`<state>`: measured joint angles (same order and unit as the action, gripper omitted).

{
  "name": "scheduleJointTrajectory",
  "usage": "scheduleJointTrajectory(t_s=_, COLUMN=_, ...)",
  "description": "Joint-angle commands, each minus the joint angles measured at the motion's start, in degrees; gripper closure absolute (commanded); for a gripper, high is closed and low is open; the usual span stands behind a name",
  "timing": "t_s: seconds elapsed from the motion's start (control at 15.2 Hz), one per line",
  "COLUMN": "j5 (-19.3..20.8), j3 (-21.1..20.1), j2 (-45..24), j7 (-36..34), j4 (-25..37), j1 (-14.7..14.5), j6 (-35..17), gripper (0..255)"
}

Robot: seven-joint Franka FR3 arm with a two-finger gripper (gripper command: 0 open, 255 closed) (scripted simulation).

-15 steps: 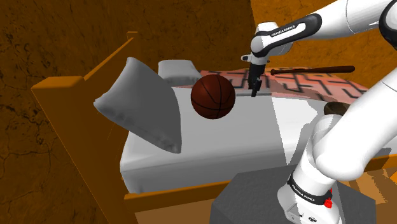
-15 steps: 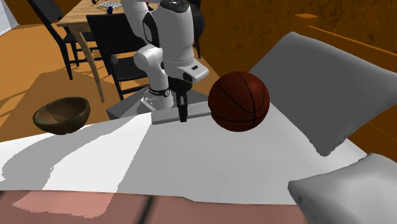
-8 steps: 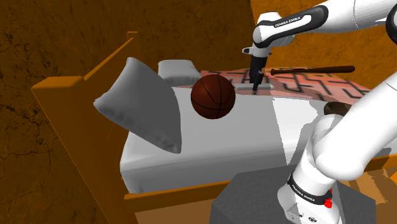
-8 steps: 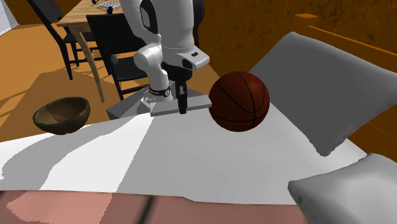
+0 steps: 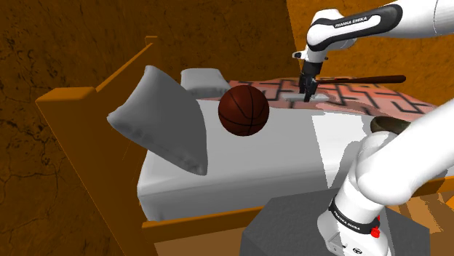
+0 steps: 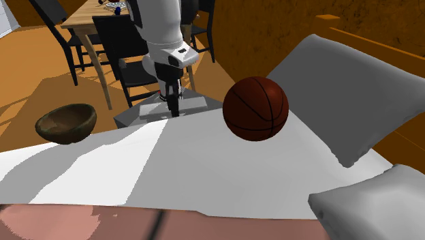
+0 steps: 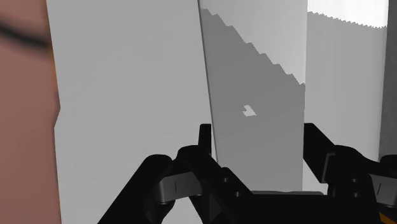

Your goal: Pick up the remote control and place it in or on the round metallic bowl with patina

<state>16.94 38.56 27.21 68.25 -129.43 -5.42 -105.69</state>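
the claw [image 6: 174, 110] grips a flat grey remote [image 7: 254, 153] across its middle, holding it over the white bed [image 6: 204, 170]. the brownish bowl [image 6: 66, 123] sits by the bed's edge, well apart from the claw. a basketball [image 6: 256, 108] is near a grey pillow [image 6: 347, 102].

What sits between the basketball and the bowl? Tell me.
The gripper, clasping the grey remote control, hangs between the basketball and the bowl in the second exterior view.
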Motion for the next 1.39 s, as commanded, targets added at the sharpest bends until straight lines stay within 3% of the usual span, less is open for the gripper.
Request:
scheduleJointTrajectory(t_s=0.0, j5=2.1, j3=0.8, j2=3.0, j7=1.7, j4=-1.8, j1=2.0, j6=0.7, gripper=255)
scheduleJointTrajectory(t_s=0.79, j5=11.7, j3=7.5, j2=13.6, j7=14.3, j4=-4.0, j1=12.3, j6=5.8, gripper=255)
scheduleJointTrajectory(t_s=1.32, j5=17.0, j3=14.5, j2=16.2, j7=24.7, j4=-0.4, j1=16.5, j6=8.3, gripper=255)
